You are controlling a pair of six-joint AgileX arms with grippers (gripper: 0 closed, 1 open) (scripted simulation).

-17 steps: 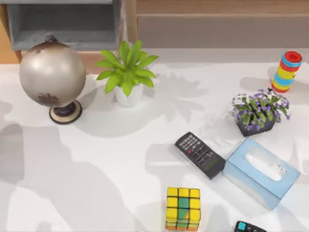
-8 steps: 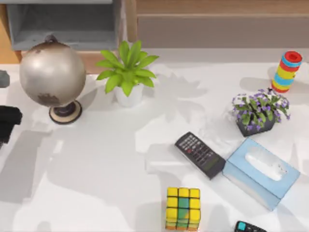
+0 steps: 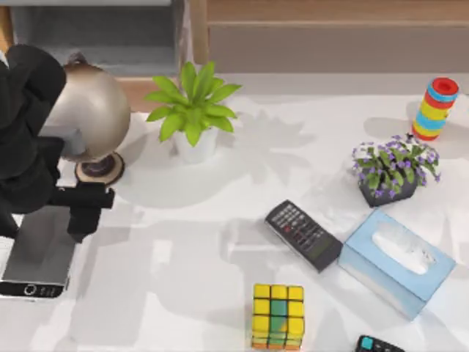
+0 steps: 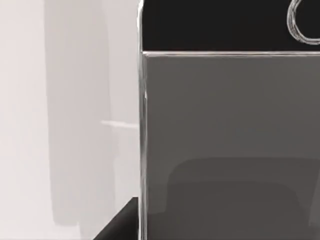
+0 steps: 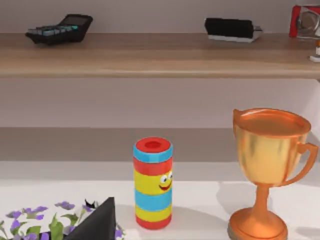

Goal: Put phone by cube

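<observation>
- At the near edge of the table [image 3: 183, 257], right of centre, stands the cube [image 3: 278, 316], yellow tiles on top with a green and teal column in the middle; a small black device with a teal button [image 3: 377, 345] lies just to its right, cut off by the near edge.
- At the near left, well apart from the cube, the phone [image 3: 40, 253] is held flat over the table with its dark end and round home button toward the near side.
- The left gripper [image 3: 73, 209] holds the phone by its far end. The left wrist view looks straight down on the phone's grey face [image 4: 225, 145] from close by.
- In the middle ground, a black keypad remote [image 3: 303, 235] lies at a slant, touching or nearly touching a light-blue tissue box [image 3: 396, 262] to its right.
- Farther back on the right sit a pot of purple flowers [image 3: 392, 174] and a striped toy canister [image 3: 434, 108].
- Farther back on the left stand a green potted plant [image 3: 192, 110] and a globe [image 3: 91, 114], partly behind the left arm.
- The right wrist view shows the canister beside a golden trophy [image 5: 267, 170], with a wooden shelf [image 5: 160, 55] behind.
</observation>
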